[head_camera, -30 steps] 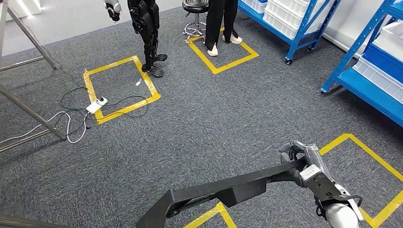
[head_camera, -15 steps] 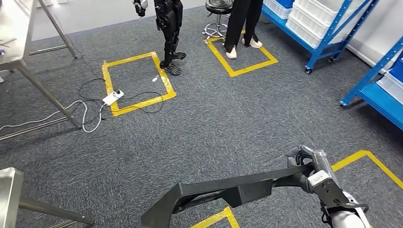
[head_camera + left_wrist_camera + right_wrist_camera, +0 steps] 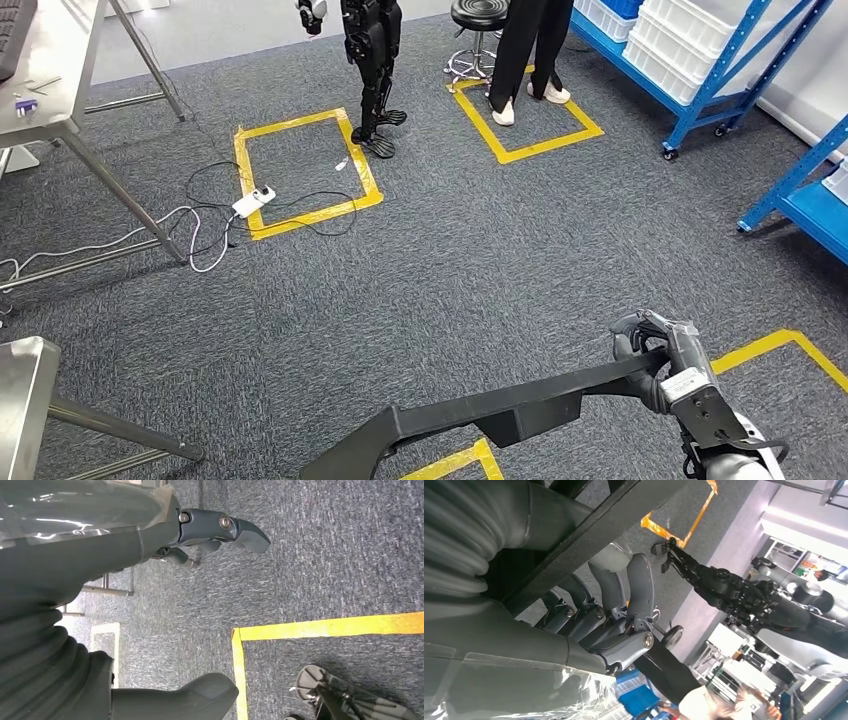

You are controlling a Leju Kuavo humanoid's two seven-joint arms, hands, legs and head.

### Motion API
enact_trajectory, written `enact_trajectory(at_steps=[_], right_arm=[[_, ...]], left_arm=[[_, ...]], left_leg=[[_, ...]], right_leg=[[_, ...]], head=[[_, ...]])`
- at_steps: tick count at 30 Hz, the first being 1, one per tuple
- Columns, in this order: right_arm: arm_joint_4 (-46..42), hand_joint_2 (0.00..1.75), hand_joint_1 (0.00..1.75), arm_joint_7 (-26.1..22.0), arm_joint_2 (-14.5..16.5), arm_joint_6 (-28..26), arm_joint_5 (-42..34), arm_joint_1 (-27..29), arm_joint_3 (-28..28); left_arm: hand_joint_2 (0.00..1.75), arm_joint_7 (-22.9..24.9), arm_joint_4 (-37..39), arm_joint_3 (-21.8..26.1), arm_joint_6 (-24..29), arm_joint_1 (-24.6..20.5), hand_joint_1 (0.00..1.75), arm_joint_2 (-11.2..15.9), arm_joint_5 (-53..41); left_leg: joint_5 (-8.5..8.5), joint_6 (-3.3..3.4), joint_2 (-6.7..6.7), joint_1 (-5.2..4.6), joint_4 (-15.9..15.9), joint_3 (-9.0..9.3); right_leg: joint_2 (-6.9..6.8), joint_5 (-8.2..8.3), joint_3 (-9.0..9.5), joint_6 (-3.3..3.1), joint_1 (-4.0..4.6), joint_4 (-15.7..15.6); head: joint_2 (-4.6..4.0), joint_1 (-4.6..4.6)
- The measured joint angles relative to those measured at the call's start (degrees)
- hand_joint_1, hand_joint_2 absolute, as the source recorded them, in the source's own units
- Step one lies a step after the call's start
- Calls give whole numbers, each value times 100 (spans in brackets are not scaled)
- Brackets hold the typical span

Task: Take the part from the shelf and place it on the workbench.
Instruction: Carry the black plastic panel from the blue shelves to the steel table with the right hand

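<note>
Transport of the long black part (image 3: pixel 500 415) is under way: it is gripped at one end by the right hand (image 3: pixel 655 355), fingers (image 3: pixel 624 597) wrapped around it, and carried level above the carpet (image 3: pixel 420 270), probably for clearance, while the left hand (image 3: pixel 210 535) hangs empty, fingers loosely apart.

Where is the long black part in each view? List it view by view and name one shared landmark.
Head view: the long black part runs along the lower edge, its right end held by the right hand.
Left wrist view: not in it.
Right wrist view: the part crosses diagonally as a black bar, over the hand's fingers.
Shared landmark: the yellow floor tape.
</note>
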Motion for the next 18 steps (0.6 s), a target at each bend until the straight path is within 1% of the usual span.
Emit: enact_trajectory(at_steps=[1, 2, 4, 5, 6, 7, 8, 9, 10, 11, 12, 13, 14, 15, 16, 17, 18], right_arm=[[-20, 175, 175, -1, 10, 0, 3, 2, -15], [-37, 175, 175, -3, 21, 0, 6, 5, -27], [-61, 175, 175, -6, 39, 0, 16, 9, -44], [-73, 175, 175, -8, 46, 0, 21, 12, -52], [-84, 175, 175, -9, 52, 0, 24, 16, -58], [-95, 175, 175, -10, 57, 0, 25, 19, -69], [-100, 175, 175, -10, 62, 0, 26, 26, -85], [-102, 175, 175, -10, 71, 0, 27, 37, -100], [-102, 175, 175, -10, 80, 0, 28, 53, -119], [-102, 175, 175, -10, 89, 0, 32, 74, -135], [-102, 175, 175, -10, 97, 0, 37, 92, -150], [-103, 175, 175, -12, 102, 1, 41, 104, -167], [-105, 175, 175, -15, 104, 2, 48, 109, -183], [-107, 175, 175, -19, 104, 3, 55, 108, -197], [-111, 175, 175, -24, 105, 5, 63, 106, -208], [-117, 175, 175, -28, 106, 7, 72, 103, -218], [-123, 175, 175, -31, 108, 9, 80, 100, -226]], left_arm=[[175, 0, 0, -1, 0, -7, 0, 6, -2], [175, 0, 0, -2, -1, -13, 0, 10, -4], [175, 0, 0, -3, -2, -15, 0, 15, -8], [175, 0, 0, -3, -2, -13, 0, 16, -11], [175, -1, 0, -4, -3, -13, 0, 16, -15], [175, -1, 0, -4, -4, -15, 0, 19, -19], [175, -1, 0, -5, -6, -16, 0, 21, -22], [175, -1, 0, -5, -9, -17, 0, 25, -26], [175, -1, 0, -5, -13, -17, 0, 27, -31], [175, -1, 0, -6, -16, -16, 0, 28, -37], [175, -1, 0, -7, -18, -15, 0, 28, -43], [175, -1, 0, -7, -20, -14, 0, 28, -49], [175, -1, 0, -7, -20, -15, 0, 28, -52], [175, -1, 0, -7, -21, -15, 0, 29, -56], [175, -2, 0, -7, -22, -15, 0, 30, -60], [175, -4, 0, -8, -23, -15, 0, 31, -62], [175, -6, 1, -8, -25, -11, 0, 32, -63]], left_leg=[[87, 22, 45, -12, -286, 148], [115, 44, 69, -29, -441, 223], [115, 103, 14, -65, -498, 232], [136, 142, -12, -66, -531, 250], [163, 188, -40, -62, -570, 272], [193, 232, -64, -52, -608, 293], [212, 262, -89, -43, -631, 307], [219, 280, -123, -45, -636, 305], [221, 286, -160, -48, -636, 300], [220, 286, -201, -51, -634, 299], [220, 284, -244, -51, -630, 299], [217, 278, -286, -49, -623, 302], [210, 266, -328, -46, -609, 305], [197, 244, -367, -50, -588, 304], [181, 215, -399, -59, -565, 299], [172, 183, -423, -69, -548, 288], [169, 154, -438, -79, -541, 278]], right_leg=[[-18, -12, 6, 22, 17, 3], [-38, -23, 8, 47, 34, 4], [-88, -33, 17, 112, 55, -10], [-90, -49, 11, 143, 53, 8], [-55, -103, -18, 161, 49, 84], [8, -212, -103, 160, 43, 276], [85, -365, -254, 140, 25, 589], [147, -534, -441, 120, 17, 976], [181, -667, -628, 119, 10, 1347], [194, -723, -752, 142, 4, 1578], [202, -684, -773, 187, -2, 1596], [209, -555, -676, 245, -17, 1375], [230, -375, -490, 306, -42, 977], [267, -217, -305, 341, -55, 576], [296, -98, -152, 341, -57, 258], [318, -37, -69, 313, -50, 82], [321, -24, -54, 266, -27, 47]], head=[[0, 4], [0, 6], [0, 11], [0, 9], [0, 13], [0, 19], [0, 30], [0, 39], [0, 46], [0, 47], [0, 47], [0, 46], [0, 48], [0, 51], [0, 54], [0, 54], [0, 53]])
